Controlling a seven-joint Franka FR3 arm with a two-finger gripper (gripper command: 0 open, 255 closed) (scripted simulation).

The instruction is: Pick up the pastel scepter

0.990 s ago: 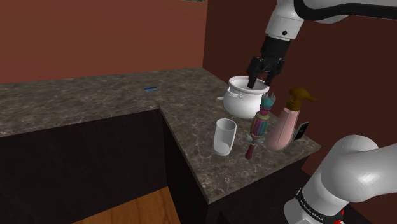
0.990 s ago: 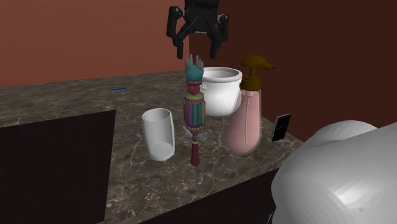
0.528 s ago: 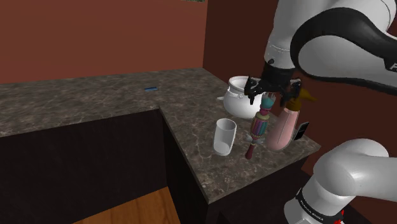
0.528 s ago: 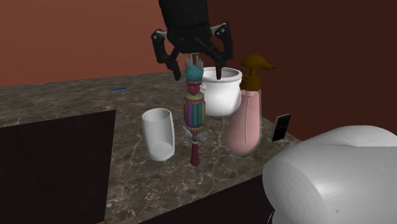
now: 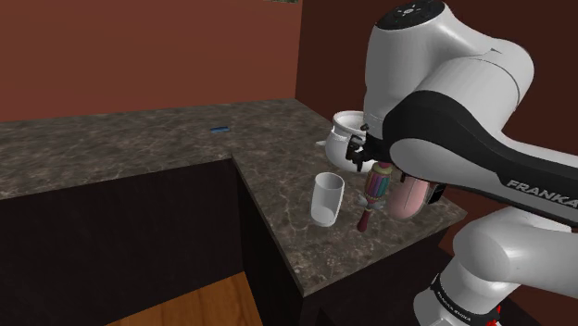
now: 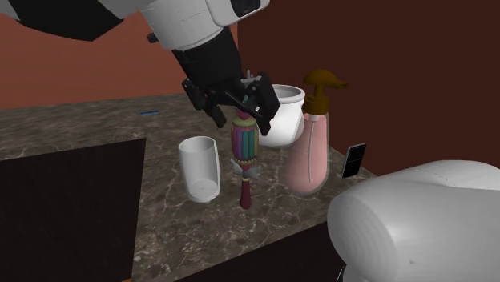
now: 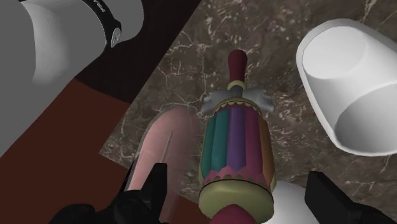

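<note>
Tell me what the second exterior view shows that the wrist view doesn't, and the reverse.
Second exterior view: the brown pump head on the pink bottle, a small black card beside it, a blue object far back on the counter. Wrist view: the gaps between the open fingers and the striped scepter. Both: scepter, white cup, pink bottle, marbled counter.

The arm (image 5: 435,65) wore glossy white shells, rounded and swelling like drums at the joints. A dark grey band (image 5: 445,139) swept across the big link at the right of the shoulder view, with white capitals reading FRANKA (image 5: 546,192) near the right edge. A round cap (image 5: 412,11) at the top of that frame bore small light marks. In the lower right corner a black ring (image 5: 460,301) carried tiny white print and a red mark. The gripper (image 6: 243,125) was all black and angular, with two blocky fingers (image 7: 153,186). At the wrist view's upper left, a white link ended in a black collar (image 7: 111,28) with small white marks.
</note>
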